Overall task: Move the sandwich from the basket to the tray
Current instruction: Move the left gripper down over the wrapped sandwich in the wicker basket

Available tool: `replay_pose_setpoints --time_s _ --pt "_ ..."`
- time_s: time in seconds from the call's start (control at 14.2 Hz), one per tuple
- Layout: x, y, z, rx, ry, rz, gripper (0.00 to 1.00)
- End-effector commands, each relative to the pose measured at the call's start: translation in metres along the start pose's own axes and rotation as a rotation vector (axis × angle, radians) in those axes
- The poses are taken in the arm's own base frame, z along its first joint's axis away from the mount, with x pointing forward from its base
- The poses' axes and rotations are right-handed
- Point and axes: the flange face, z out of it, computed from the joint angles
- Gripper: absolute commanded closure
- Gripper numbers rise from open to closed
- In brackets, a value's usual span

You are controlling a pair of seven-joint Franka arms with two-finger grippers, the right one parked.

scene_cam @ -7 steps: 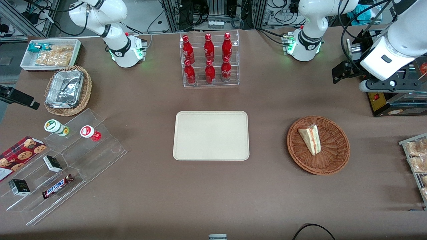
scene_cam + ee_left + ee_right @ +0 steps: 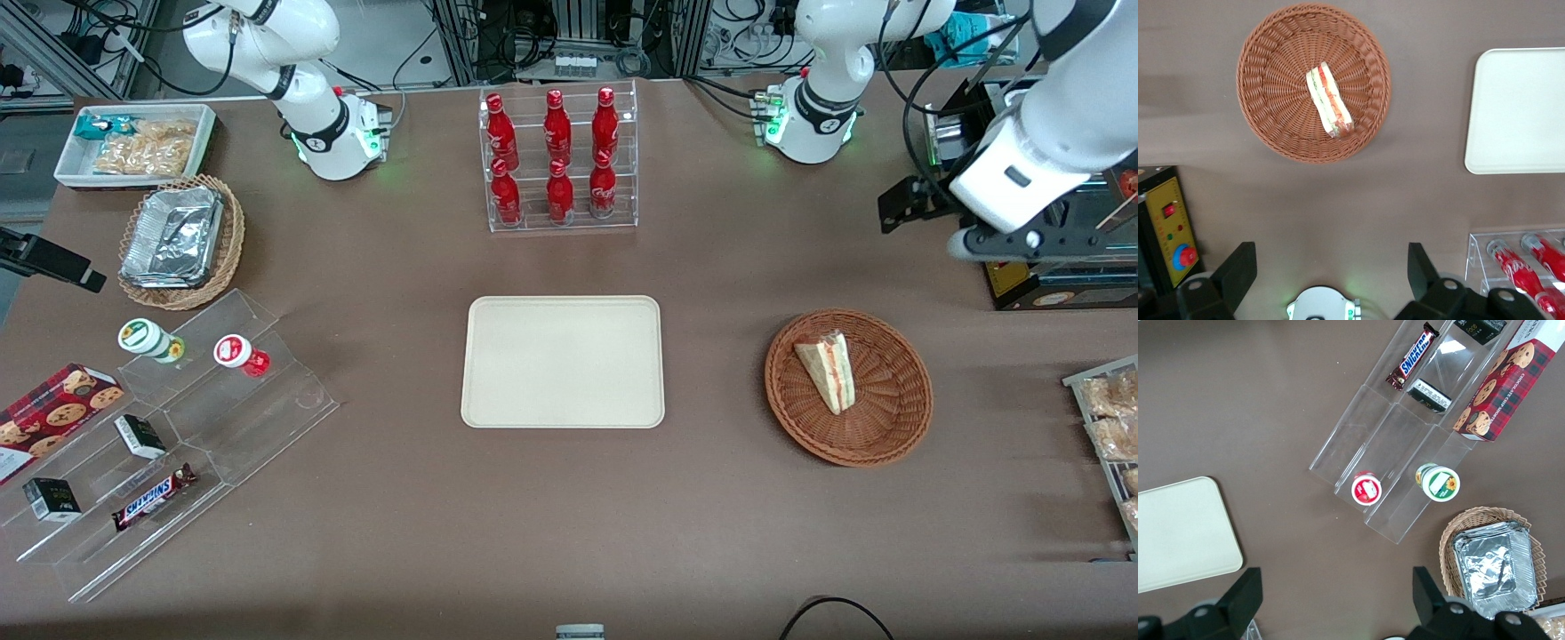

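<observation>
The sandwich (image 2: 827,372), a pale wedge with red and green layers, lies in the round reddish-brown basket (image 2: 893,418) toward the working arm's end of the table. The cream tray (image 2: 562,362) sits bare at the table's middle. My left gripper (image 2: 1022,242) hangs high above the table, farther from the front camera than the basket and apart from it. In the left wrist view the sandwich (image 2: 1329,100) rests near the middle of the basket (image 2: 1271,80), with the tray (image 2: 1518,107) beside it. The gripper (image 2: 1330,270) is open, its black fingers (image 2: 1238,275) wide apart with only table between them.
A clear rack of red bottles (image 2: 558,160) stands farther from the camera than the tray. A black box with a yellow panel (image 2: 1040,286) sits under the gripper, near a wire rack of snacks (image 2: 1111,427). Acrylic steps with snacks (image 2: 178,418) and a foil-filled tan basket (image 2: 178,240) lie toward the parked arm's end.
The left arm's wrist has tilted and shifted a little toward the basket. The sandwich, basket and tray have not moved.
</observation>
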Motion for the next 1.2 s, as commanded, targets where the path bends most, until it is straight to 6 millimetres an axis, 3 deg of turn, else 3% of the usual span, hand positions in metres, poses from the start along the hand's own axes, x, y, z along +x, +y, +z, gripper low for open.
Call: replay_pose_setpoints --time_s 0.0,0.28,0.42,0.71,1.13 --pt "0.034 -0.022 0.096 -0.017 -0.048 -0.075 0.0" --pt "0.052 -0.037 0.212 -0.037 -0.018 -0.128 0.0" --pt "0.059 -0.042 0.248 -0.044 -0.038 -0.206 0.0" --pt "0.076 -0.034 0.283 -0.058 -0.022 -0.477 0.0" --pt "0.086 -0.031 0.321 -0.067 -0.038 -0.49 0.0"
